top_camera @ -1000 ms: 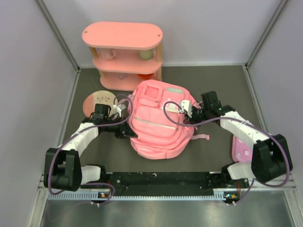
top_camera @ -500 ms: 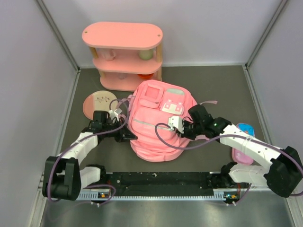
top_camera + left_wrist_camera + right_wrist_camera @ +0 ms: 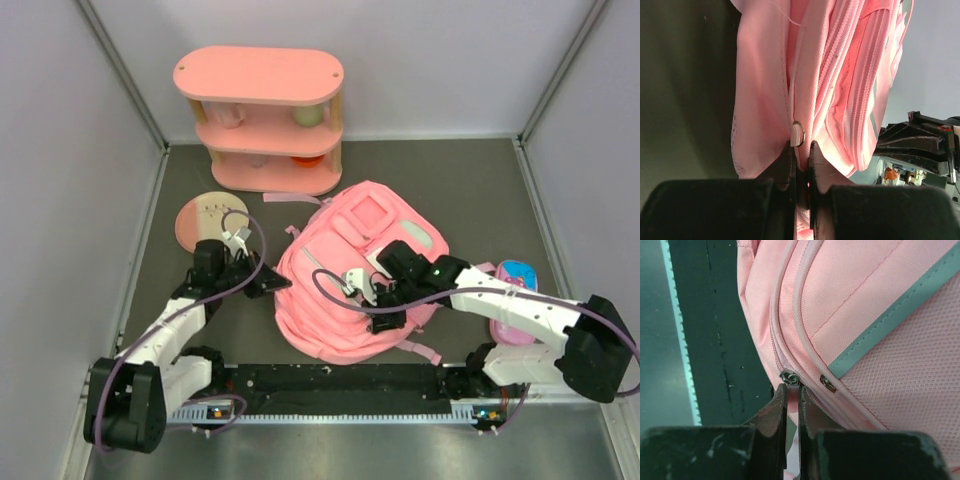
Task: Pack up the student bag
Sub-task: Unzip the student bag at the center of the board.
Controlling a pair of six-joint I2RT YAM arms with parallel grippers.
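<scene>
Two arms meet on the student bag (image 3: 335,325), which lies slumped in the middle of the dark table (image 3: 470,190), front pockets up, in front of the pink shelf (image 3: 258,75) and apart from it. The left gripper (image 3: 276,284) is at the bag's left edge; in the left wrist view its jaws are pinched narrow on a fold of pink fabric just below a small metal ring (image 3: 797,134). The right gripper (image 3: 386,318) reaches over the bag's near right part. In its wrist view the jaws stand almost together with their tips at a metal zip pull (image 3: 788,377) on the seam; they seem to clamp it, though the tips hide the contact. A round pink plate (image 3: 205,218) lies left of the bag, beyond the left arm, and a flat pink case (image 3: 508,332) lies to the right, partly under the right arm
</scene>
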